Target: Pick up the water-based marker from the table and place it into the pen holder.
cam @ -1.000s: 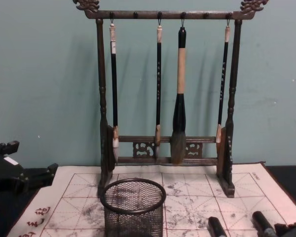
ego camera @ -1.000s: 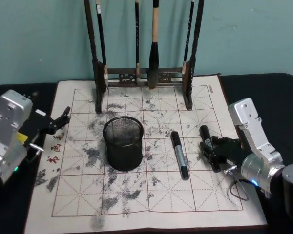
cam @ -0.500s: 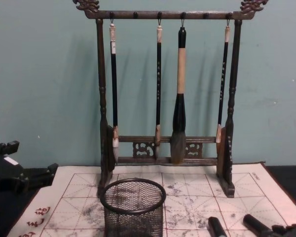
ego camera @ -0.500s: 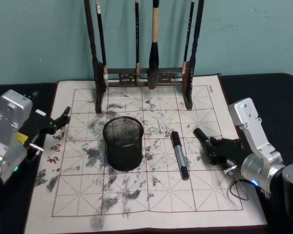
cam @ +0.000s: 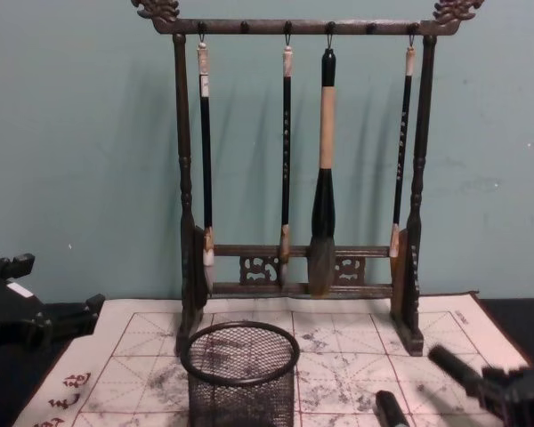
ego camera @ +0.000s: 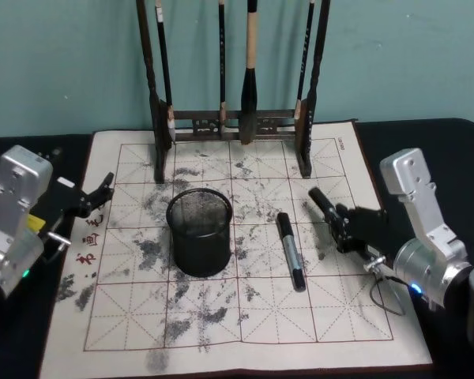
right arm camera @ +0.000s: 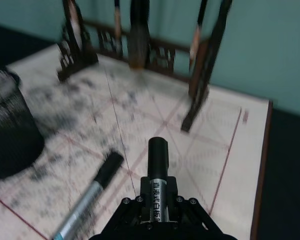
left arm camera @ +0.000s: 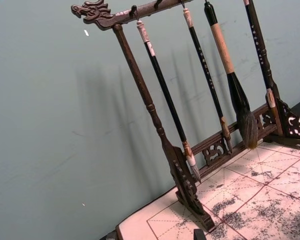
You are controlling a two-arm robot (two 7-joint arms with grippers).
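Calligraphy workspace, table [ego camera: 426, 134] with ink-smudged grid mat [ego camera: 245, 316], hanging brush rack [cam: 347, 251], teal wall [cam: 71, 133]

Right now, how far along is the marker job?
Done: the right gripper is shut on a marker, its free end raised off the mat. In hand: the carry toward the pen holder, which looks empty. Left: the drop in. A second marker lies on the mat; the left gripper sits parked at the mat's left edge.

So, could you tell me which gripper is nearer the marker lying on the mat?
Right. The right gripper, holding another marker, is just right of the loose marker; the left gripper is beyond the pen holder, at the mat's edge.
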